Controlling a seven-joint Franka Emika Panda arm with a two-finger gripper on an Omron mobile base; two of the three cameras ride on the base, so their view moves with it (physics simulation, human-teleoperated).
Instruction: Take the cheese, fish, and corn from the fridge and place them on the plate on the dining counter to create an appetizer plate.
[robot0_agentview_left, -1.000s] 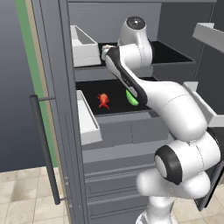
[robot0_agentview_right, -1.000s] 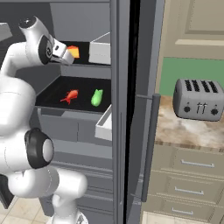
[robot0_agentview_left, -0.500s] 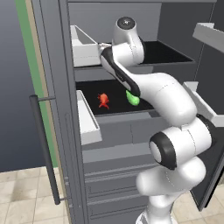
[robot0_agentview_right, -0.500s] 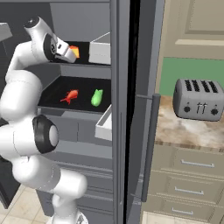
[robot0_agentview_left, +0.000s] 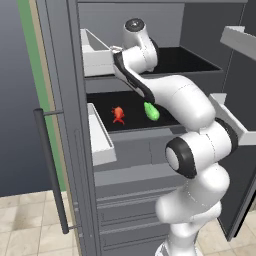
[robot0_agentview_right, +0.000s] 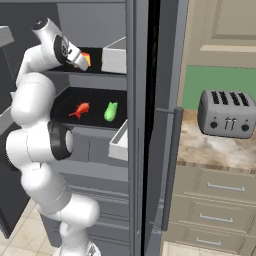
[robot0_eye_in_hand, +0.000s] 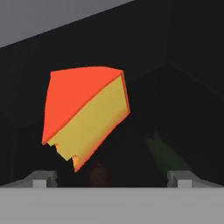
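In the left base view, the fridge (robot0_agentview_left: 70, 125) stands open, its long dark bar handle (robot0_agentview_left: 50, 170) at the lower left of the frame. A white door bin (robot0_agentview_left: 100, 134) sits left of centre, and I cannot tell whether anything lies in it. On the black middle shelf (robot0_agentview_left: 132, 117) at the centre lie the fish (robot0_agentview_left: 118, 114) and, just to its right, the corn (robot0_agentview_left: 151, 111), near each other but apart. My arm reaches over them to the shelf above.

In the right base view, my hand (robot0_agentview_right: 80, 57) is at the upper left of the frame, up against the cheese (robot0_agentview_right: 84, 60) on the upper shelf. Below it the fish (robot0_agentview_right: 80, 110) and the corn (robot0_agentview_right: 110, 111) lie side by side on the middle shelf, another white bin (robot0_agentview_right: 119, 142) right of them. At the far right a toaster (robot0_agentview_right: 227, 114) stands on the counter (robot0_agentview_right: 210, 150).

In the hand view, the cheese (robot0_eye_in_hand: 85, 113) sits left of centre, orange on top, yellow on its face. My hand (robot0_eye_in_hand: 111, 178) is spread as wide as it goes, its two fingertips (robot0_eye_in_hand: 40, 178) low at either side of the wedge, holding nothing
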